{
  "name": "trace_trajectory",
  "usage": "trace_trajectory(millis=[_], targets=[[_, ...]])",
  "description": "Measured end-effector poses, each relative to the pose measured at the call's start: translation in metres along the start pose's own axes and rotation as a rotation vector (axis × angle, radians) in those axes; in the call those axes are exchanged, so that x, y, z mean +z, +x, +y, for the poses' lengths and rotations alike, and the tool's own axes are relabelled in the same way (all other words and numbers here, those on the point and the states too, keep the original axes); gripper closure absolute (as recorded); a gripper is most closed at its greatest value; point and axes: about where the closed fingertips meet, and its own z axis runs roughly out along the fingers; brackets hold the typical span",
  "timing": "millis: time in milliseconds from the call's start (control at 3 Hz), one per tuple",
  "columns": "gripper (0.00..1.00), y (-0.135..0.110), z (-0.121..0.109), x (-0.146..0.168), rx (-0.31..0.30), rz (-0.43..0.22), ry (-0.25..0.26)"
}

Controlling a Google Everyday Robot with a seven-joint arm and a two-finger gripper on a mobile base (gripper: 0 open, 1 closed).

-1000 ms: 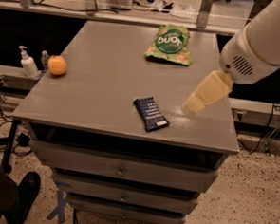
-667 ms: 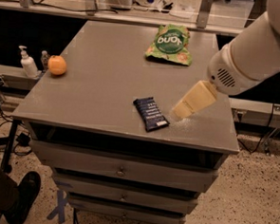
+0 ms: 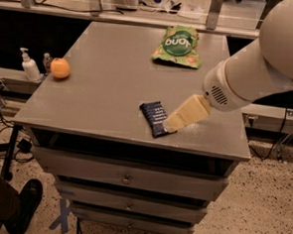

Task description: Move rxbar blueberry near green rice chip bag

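Observation:
The rxbar blueberry is a flat dark navy bar lying near the front edge of the grey table, right of its middle. The green rice chip bag lies flat at the back of the table, to the right. My gripper comes in from the right on a large white arm, and its cream-coloured tip sits over the right end of the bar. The tip hides that end of the bar.
A round orange fruit sits at the table's left edge. A white pump bottle stands on a ledge just left of the table. Drawers run below the table front. A person's shoe is at the bottom left.
My gripper has moved left and down across the table, from right of the bar to over the bar's right end. The bar, bag and orange have not moved.

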Motion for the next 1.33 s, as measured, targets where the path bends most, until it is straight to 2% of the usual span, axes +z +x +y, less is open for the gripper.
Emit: trace_trajectory(millis=[333, 667, 1000, 1333], targets=[[0.0, 0.003, 0.0, -0.002, 0.022, -0.012, -0.01], [0.0, 0.002, 0.008, 0.012, 0.083, -0.059, -0.037], [0.0, -0.009, 0.016, 0.029, 0.14, -0.118, -0.07], [0.0, -0.022, 0.027, 0.042, 0.157, -0.162, -0.093]])
